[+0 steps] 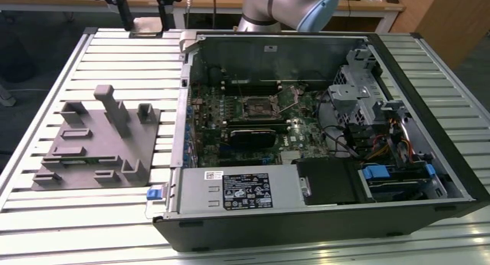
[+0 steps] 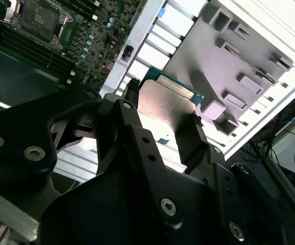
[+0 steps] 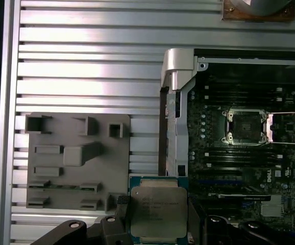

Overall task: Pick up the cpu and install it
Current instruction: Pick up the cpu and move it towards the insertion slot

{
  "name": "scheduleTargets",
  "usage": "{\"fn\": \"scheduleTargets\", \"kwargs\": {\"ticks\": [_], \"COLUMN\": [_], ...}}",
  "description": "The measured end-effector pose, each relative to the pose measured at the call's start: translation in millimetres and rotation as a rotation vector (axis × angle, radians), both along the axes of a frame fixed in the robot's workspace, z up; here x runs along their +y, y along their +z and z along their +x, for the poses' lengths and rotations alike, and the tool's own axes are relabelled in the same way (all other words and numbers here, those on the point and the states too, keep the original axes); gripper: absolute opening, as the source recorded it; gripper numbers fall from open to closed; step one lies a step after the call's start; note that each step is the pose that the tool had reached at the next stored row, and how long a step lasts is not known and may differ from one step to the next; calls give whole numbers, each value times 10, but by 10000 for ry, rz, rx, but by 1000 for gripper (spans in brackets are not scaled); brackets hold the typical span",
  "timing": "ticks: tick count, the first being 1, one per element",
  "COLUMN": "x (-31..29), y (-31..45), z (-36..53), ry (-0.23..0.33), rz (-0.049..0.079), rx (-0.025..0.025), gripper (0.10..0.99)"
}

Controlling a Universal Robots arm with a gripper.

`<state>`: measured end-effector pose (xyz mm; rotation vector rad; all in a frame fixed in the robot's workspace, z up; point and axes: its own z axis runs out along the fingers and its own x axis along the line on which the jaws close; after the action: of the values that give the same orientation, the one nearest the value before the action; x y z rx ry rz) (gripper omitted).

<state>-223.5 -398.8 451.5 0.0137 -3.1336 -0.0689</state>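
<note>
The cpu [image 3: 157, 210], a small flat square chip with a silver-grey metal top, is clamped between my gripper's [image 3: 156, 217] two black fingers [image 3: 118, 214]. In the second wrist view the cpu [image 2: 167, 109] sits in the gripper [image 2: 164, 104], whose fingers [image 2: 129, 99] press on its two sides. In the exterior view the gripper [image 1: 144, 25] hangs high over the slatted table at the exterior view's upper left, holding the cpu [image 1: 146, 30] beyond the grey tray [image 1: 100, 156]. The open motherboard socket [image 1: 255, 107] lies inside the computer case, apart from the chip.
The open computer case [image 1: 322, 219] lies on the slatted metal table [image 1: 115, 53], with a power supply [image 1: 237, 190], drive cage [image 1: 360, 96] and cables inside. The grey tray [image 3: 76, 158] carries several upright blocks. The socket [image 3: 244, 126] has its metal frame [image 3: 286, 127] flipped open beside it.
</note>
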Motion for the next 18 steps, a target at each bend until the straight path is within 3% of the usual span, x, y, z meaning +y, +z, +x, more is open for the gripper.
{"fn": "scheduleTargets", "kwargs": {"ticks": [18], "x": [0], "y": [-2], "z": [154], "ry": [0], "rz": [0], "rx": [0], "gripper": [537]}}
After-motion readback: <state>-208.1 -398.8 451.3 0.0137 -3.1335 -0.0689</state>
